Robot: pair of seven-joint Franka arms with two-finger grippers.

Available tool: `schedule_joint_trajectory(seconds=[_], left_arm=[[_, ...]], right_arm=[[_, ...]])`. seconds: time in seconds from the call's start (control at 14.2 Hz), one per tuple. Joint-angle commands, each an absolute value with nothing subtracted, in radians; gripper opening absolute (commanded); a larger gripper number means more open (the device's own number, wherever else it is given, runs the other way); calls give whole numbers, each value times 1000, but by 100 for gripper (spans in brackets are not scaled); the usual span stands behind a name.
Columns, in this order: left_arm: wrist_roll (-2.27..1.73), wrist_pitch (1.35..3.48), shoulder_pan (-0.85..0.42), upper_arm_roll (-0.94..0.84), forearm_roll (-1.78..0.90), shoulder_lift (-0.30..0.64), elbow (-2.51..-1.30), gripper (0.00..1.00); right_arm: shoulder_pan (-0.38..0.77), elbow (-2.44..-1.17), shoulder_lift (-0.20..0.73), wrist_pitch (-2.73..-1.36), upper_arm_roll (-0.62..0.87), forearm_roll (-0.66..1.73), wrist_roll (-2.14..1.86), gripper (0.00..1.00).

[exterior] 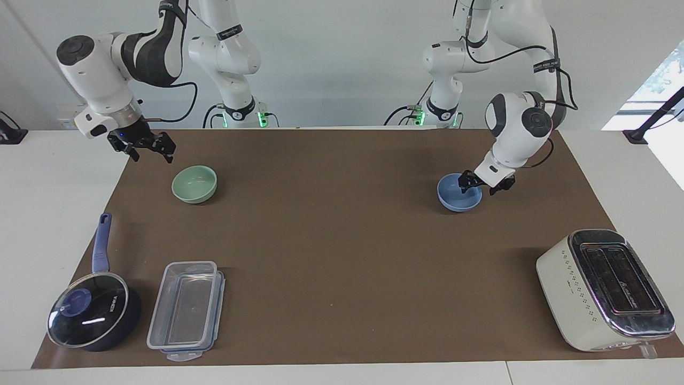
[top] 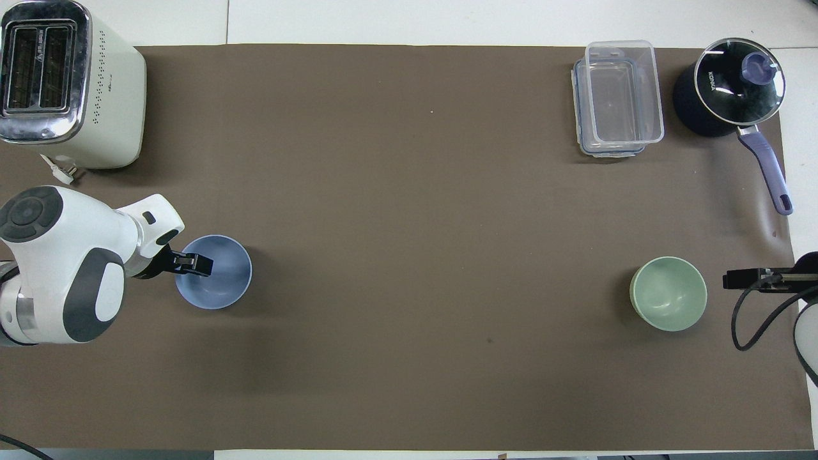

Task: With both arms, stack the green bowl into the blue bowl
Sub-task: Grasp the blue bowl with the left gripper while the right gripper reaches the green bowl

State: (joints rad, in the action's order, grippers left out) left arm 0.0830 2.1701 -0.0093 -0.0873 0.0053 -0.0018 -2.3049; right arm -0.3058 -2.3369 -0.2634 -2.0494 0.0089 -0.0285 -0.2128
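Note:
The blue bowl [exterior: 458, 197] stands upright on the brown mat toward the left arm's end of the table. My left gripper [exterior: 483, 187] is down at its rim, open, with one finger inside the bowl and the other outside. In the overhead view the left gripper [top: 195, 264] overlaps the blue bowl [top: 220, 281] at its edge. The green bowl [exterior: 194, 183] stands upright toward the right arm's end. My right gripper [exterior: 149, 152] is open and empty in the air, over the mat's edge beside the green bowl [top: 668, 293]. The overhead view shows the right gripper [top: 735, 280] apart from that bowl.
A cream toaster [exterior: 604, 289] stands farther from the robots at the left arm's end. A clear lidded container [exterior: 187, 309] and a dark blue saucepan with a glass lid [exterior: 91, 315] stand farther out at the right arm's end. The brown mat [exterior: 331, 240] covers the table.

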Motion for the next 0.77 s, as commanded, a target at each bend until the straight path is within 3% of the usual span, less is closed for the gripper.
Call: schedule_joint_trajectory(seconds=[0.0, 0.07, 0.21, 0.28, 0.63, 0.7], left_arm=[[95, 2201, -12, -84, 35, 3, -2321, 79], [94, 2198, -12, -84, 35, 3, -2321, 61], [89, 2194, -11, -84, 35, 3, -2321, 15], [89, 2189, -9, -86, 35, 2, -2321, 0], [77, 2088, -23, -92, 12, 6, -2242, 0], [66, 2039, -46, -94, -38, 15, -2185, 0]], right_arm=[[-347, -2430, -253, -2166, 18, -14, -265, 100], [-348, -2447, -239, -2195, 17, -14, -265, 100], [-347, -2474, -216, -2250, 18, -14, -265, 99], [-347, -2488, -197, -2282, 18, -14, -265, 99], [-334, -2517, -129, -2353, 20, -14, -262, 91], [-333, -2517, -129, -2353, 20, -14, -262, 84]])
